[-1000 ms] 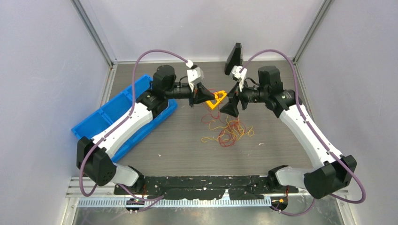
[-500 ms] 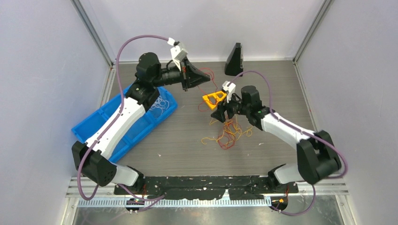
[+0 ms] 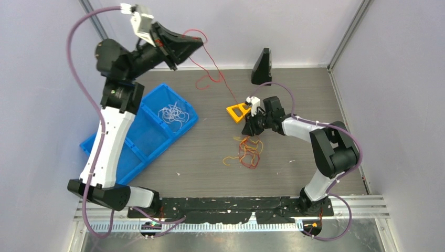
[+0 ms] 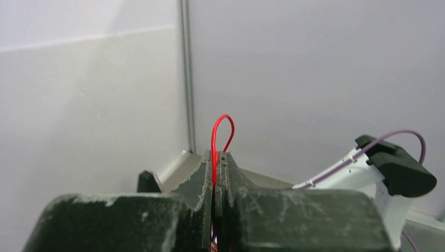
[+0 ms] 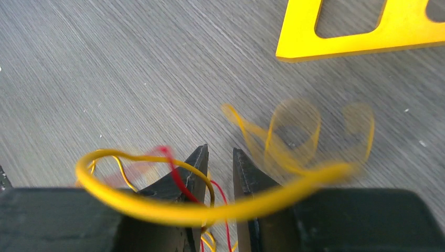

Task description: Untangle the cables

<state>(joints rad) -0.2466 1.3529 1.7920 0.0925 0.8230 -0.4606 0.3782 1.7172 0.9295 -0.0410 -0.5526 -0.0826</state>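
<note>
From above, the left tool (image 3: pixel 184 43) is held high over the far left of the counter (image 3: pixel 210 168), closed on one red cable (image 3: pixel 216 71). That strand hangs from it in loose kinks and runs down toward a yellow frame (image 3: pixel 237 111) lying flat. The rest of the work, a tangle (image 3: pixel 246 152) of red and yellow strands, lies on the counter just in front of the right tool (image 3: pixel 251 127), which is low at its far edge. A blue bin (image 3: pixel 105 139) to the left holds white cables (image 3: pixel 173 111).

In the left wrist view, the fingers (image 4: pixel 202 176) are pressed together with the red cable nipped between them, and a short loop stands up above the tips. The grip looks secure.

In the right wrist view, the fingers (image 5: pixel 195 165) stand slightly apart, close over the counter. A yellow strand (image 5: pixel 210 210) arcs across in front of them, and thin red and yellow wires pass through the gap lower down. Nothing appears to be pinched at the tips.

The cables look very light, thin and limp, with some springy curl. They should therefore slide out of a knot under a gentle pull, but they may drag the whole clump along unless it is pinned. The smooth jacket could slip in a weak pinch. The best hold is probably on a single strand close to where it leaves the clump, with the other tool weighing the pile down.
</note>
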